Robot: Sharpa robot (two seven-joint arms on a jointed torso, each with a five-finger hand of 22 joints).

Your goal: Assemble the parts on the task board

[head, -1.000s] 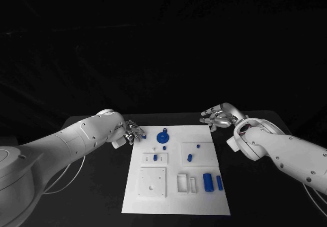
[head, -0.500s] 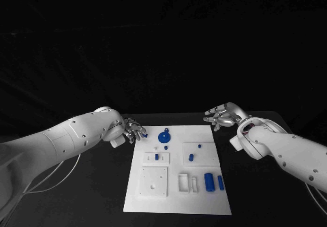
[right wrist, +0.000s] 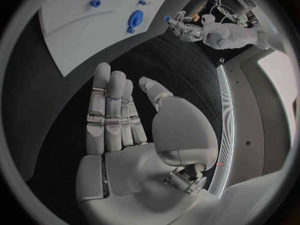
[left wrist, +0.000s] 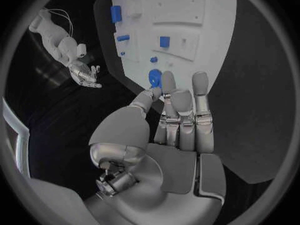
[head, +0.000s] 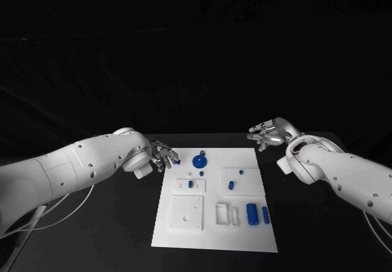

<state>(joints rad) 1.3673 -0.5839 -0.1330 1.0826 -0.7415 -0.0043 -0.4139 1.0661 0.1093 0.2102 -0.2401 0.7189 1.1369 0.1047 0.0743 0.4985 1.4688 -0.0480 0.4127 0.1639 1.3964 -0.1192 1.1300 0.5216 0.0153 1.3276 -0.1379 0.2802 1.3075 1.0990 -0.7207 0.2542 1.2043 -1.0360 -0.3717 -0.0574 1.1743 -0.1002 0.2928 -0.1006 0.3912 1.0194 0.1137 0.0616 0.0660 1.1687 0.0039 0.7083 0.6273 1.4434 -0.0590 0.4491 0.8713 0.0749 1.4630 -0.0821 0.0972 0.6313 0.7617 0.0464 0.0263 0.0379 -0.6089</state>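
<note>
Nearest the robot, along the near end of the task board, two blue cylinders are lying side by side at the right, their long axes running toward the far edge of the desk. Beside them a white square plate is sitting at the board's left, matte and flat. Farther in, small blue pegs are standing in raised white blocks across the middle. At the far end a round blue disc with a short stem is resting on the board, smooth and plastic-looking.

The left hand is hovering just off the board's far left corner, fingers straight and together, holding a small blue part at its fingertips. The disc is lying just ahead of those fingers, so this hand looks the nearer. The right hand is hanging past the far right corner, fingers together and empty, well apart from every part.
</note>
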